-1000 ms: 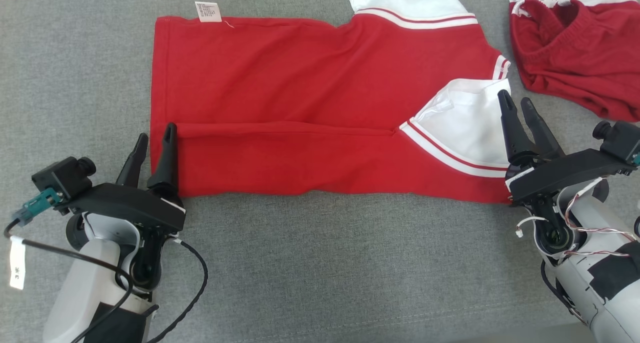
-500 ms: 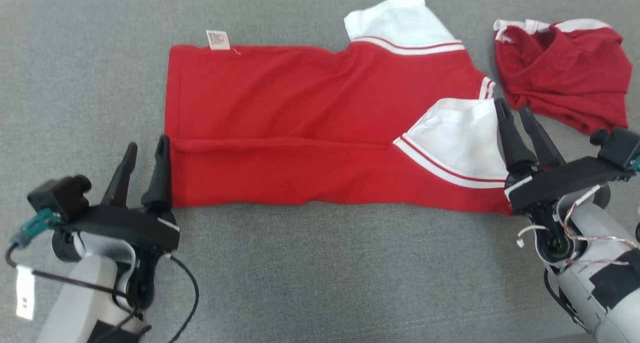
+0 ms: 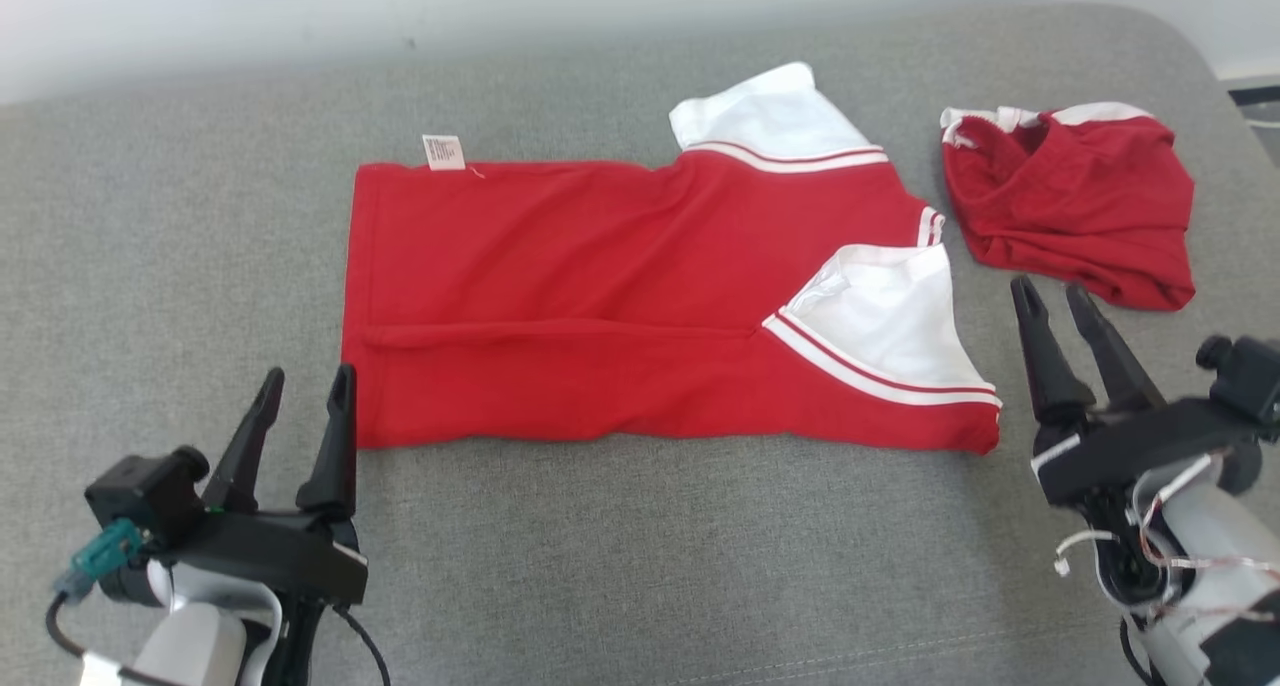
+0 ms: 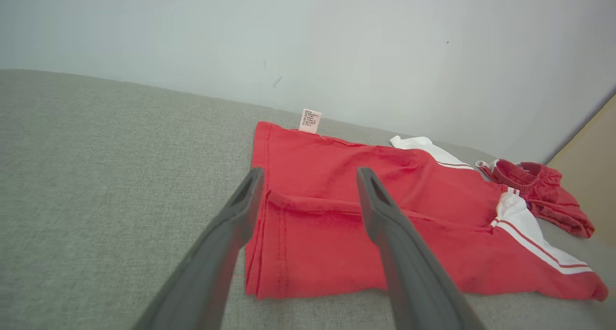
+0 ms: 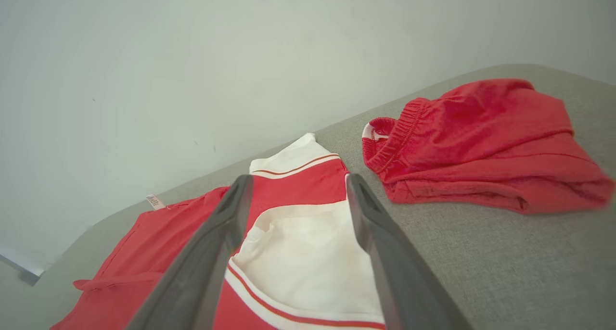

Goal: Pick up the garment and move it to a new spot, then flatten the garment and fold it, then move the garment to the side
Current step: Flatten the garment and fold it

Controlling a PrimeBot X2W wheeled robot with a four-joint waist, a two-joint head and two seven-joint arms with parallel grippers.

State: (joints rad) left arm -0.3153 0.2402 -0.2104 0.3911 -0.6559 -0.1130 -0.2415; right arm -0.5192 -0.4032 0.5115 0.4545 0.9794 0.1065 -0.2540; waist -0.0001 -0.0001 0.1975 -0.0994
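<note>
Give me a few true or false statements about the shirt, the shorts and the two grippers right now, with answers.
1. The left gripper and right gripper are open, holding nothing. True.
2. The shirt is bunched in a heap. False: it lies spread flat, its near edge folded over.
3. The shorts lie on top of the shirt. False: they lie apart from it, to its right.
4. A white tag sticks out at the shirt's far left corner. True.
</note>
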